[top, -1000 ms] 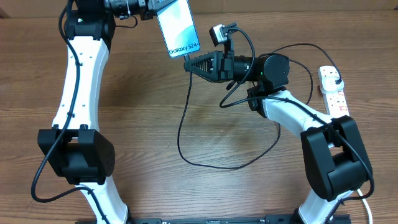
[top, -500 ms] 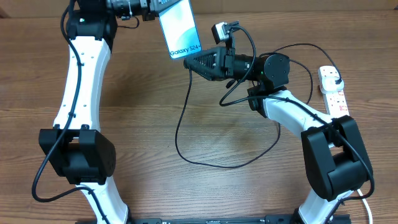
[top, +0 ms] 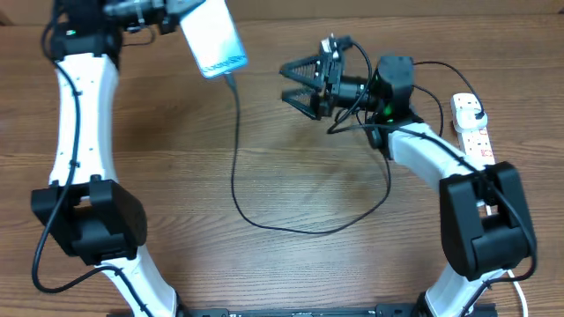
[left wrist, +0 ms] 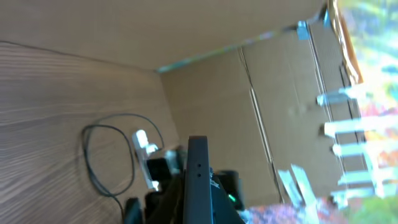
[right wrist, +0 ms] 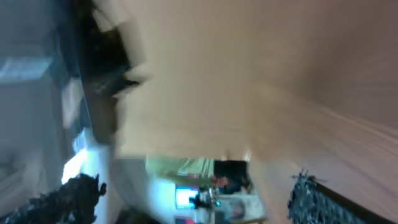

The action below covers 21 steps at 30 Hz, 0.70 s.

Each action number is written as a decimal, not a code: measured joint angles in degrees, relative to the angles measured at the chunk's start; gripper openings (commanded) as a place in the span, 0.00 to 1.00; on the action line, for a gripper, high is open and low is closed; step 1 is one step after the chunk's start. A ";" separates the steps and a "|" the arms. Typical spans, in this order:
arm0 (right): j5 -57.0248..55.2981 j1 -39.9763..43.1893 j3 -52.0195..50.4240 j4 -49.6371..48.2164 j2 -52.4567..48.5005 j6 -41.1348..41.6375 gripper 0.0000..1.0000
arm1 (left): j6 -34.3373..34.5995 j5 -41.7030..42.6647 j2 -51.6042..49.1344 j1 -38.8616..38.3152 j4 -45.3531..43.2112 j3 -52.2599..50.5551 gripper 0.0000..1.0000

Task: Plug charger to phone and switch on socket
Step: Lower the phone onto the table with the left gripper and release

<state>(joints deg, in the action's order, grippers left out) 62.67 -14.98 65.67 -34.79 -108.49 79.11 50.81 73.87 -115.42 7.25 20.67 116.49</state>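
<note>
My left gripper is shut on the phone and holds it up at the far left of the table, lit blue screen facing up. The charger, a thin black cable, hangs from the phone's lower edge with its tip in the phone, loops over the table and runs right toward the socket. My right gripper stands open and empty to the right of the phone, clear of the cable. In the left wrist view the phone's dark edge rises between the jaws. The right wrist view is blurred, its fingertips spread wide.
The white socket lies at the right table edge beyond the right arm's forearm, with a white plug in it. The cable's loop lies across the middle of the wooden table. Cardboard walls stand behind.
The right gripper opened, let go of the cable's connector and drew back to the right. The left arm swung the phone to the left, and the cable's tip went with it.
</note>
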 measured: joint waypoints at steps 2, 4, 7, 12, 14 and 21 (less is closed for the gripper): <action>-1.40 1.20 -0.28 13.22 -0.13 -5.70 1.00 | -0.39 0.07 0.00 0.87 0.28 0.00 0.04; -3.43 2.27 -0.37 26.84 -0.13 -12.50 1.00 | -1.20 0.11 0.00 0.87 0.59 0.00 0.05; -7.45 3.54 -0.50 40.13 -0.15 -20.57 1.00 | -2.73 0.00 0.00 0.22 2.40 0.02 0.05; -18.71 5.60 -0.35 59.65 -0.15 -31.39 1.00 | -10.80 -5.09 0.00 -1.90 18.69 0.15 0.07; -24.02 6.58 -0.39 64.57 0.00 -34.42 1.00 | -15.08 -9.27 0.00 -3.19 25.75 0.09 0.06; -37.44 8.96 -0.44 70.01 6.47 -41.16 1.00 | -25.49 -26.99 -0.39 -12.79 35.76 -1.68 0.05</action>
<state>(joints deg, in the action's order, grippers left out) 25.23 -6.02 65.23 35.22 -102.02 37.95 25.32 46.87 -115.81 -5.54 56.42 114.80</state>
